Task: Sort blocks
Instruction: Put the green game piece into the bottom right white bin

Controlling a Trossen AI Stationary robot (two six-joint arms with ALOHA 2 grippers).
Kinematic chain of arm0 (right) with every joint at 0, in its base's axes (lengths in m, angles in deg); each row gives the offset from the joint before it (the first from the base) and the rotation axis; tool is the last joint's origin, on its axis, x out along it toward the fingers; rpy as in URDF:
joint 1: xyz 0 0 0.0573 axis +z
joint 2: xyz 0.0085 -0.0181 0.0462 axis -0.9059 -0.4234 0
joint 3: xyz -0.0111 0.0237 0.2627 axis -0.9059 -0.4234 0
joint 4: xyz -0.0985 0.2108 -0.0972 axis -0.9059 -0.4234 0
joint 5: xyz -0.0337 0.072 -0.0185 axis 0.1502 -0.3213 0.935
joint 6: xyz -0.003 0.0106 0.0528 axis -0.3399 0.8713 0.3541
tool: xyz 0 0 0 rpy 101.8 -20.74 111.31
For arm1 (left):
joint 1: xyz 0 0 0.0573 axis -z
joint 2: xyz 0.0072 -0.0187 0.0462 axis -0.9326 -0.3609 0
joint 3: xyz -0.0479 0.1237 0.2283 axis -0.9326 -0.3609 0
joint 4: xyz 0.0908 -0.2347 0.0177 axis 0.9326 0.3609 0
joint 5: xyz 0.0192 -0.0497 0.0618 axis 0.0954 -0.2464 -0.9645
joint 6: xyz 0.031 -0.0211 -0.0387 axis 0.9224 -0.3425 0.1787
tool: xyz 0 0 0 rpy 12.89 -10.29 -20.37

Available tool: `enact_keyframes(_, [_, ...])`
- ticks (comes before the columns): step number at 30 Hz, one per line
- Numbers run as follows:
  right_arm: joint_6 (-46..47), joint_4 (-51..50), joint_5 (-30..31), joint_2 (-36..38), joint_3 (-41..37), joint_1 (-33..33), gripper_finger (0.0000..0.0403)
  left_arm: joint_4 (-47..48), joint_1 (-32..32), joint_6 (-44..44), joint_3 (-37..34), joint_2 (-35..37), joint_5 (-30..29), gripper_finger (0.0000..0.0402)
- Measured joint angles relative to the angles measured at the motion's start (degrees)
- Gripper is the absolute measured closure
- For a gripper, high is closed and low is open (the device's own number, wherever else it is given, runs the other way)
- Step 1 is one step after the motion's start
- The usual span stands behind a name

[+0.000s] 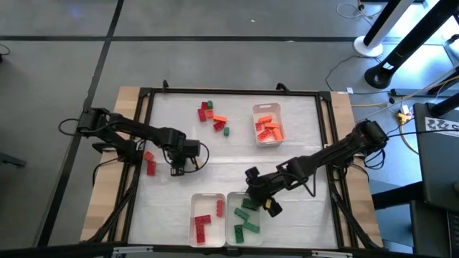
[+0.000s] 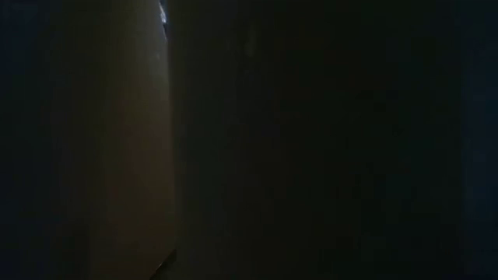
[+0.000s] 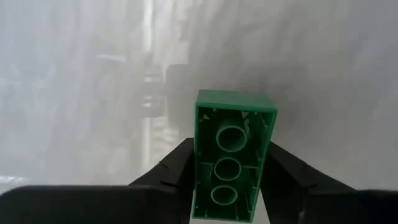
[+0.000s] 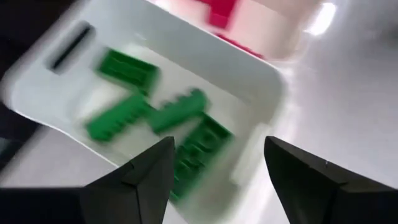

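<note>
In the left wrist view my left gripper (image 3: 229, 163) is shut on a green brick (image 3: 235, 124) whose hollow underside faces the camera. From above, this gripper (image 1: 178, 166) sits over the table's left-middle, and the brick is hidden under it. My right gripper (image 4: 217, 155) is open and empty, over the near white tray (image 4: 261, 74) that holds several green bricks (image 4: 155, 115). In the high view it (image 1: 254, 195) is at that tray's far edge. Loose red, orange and green bricks (image 1: 213, 115) lie on the table toward its far side. My left gripper pinches the green brick between its two fingers (image 3: 177, 169), one on each long side wall (image 3: 199, 163). The brick lies along the fingers and sticks out past their tips, its open underside toward the wrist camera. Whether any part of it rests on the table does not show.
A white tray (image 1: 281, 115) with orange bricks stands far right of centre. A tray (image 1: 193, 204) with red bricks sits at the near edge beside the green tray (image 1: 231, 222). Two red bricks (image 1: 150, 162) lie by the left frame rail. The low view is dark.
</note>
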Motion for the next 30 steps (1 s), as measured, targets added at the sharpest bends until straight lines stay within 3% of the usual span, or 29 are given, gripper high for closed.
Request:
enact_keyframes(6, [-4.8,-6.3,12.5,2.0,0.0,-0.5,0.0155,-0.2,0.0,-0.1,6.6,1.5,4.5,0.0279])
enact_keyframes(11, [-4.8,-10.3,12.7,2.1,0.0,-4.3,0.0155,-3.1,0.8,-2.1,13.3,3.3,6.6,0.0279])
enact_keyframes(15, [-6.6,-11.5,12.5,2.1,0.0,-9.1,0.0155,-18.3,3.8,-8.7,14.7,3.7,7.5,0.0279])
enact_keyframes(21, [-14.4,-11.5,10.6,2.1,0.0,-17.5,0.0155,-41.9,12.7,-6.2,14.0,-0.7,7.4,0.0266])
enact_keyframes(30, [-23.6,-11.1,5.4,2.1,0.0,-28.9,0.0155,-61.3,20.4,-4.0,14.0,-11.9,5.6,0.0258])
